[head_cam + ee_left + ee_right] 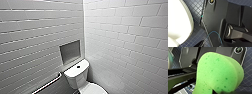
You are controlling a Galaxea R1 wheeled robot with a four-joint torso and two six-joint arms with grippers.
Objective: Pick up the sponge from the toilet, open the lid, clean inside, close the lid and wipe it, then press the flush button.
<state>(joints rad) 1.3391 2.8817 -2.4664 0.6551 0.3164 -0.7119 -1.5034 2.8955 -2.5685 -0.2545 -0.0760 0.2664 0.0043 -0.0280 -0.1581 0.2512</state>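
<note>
A recessed niche (pixel 70 51) sits in the white tiled wall (pixel 30 37) above a metal grab bar (pixel 47 84).

A bathroom: white tiled walls (pixel 125 37), a toilet (pixel 77 77) in the corner, a grab bar (pixel 48 84) alongside.

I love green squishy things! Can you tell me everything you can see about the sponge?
The sponge is bright green, soft-looking foam speckled with little darker holes. It has rounded edges and curves over as if bent or squeezed. It hangs close to the right wrist camera, off the dark blue tiled floor seen behind it. A dark part presses into one edge, so the right jaws seem to pinch it.
</note>
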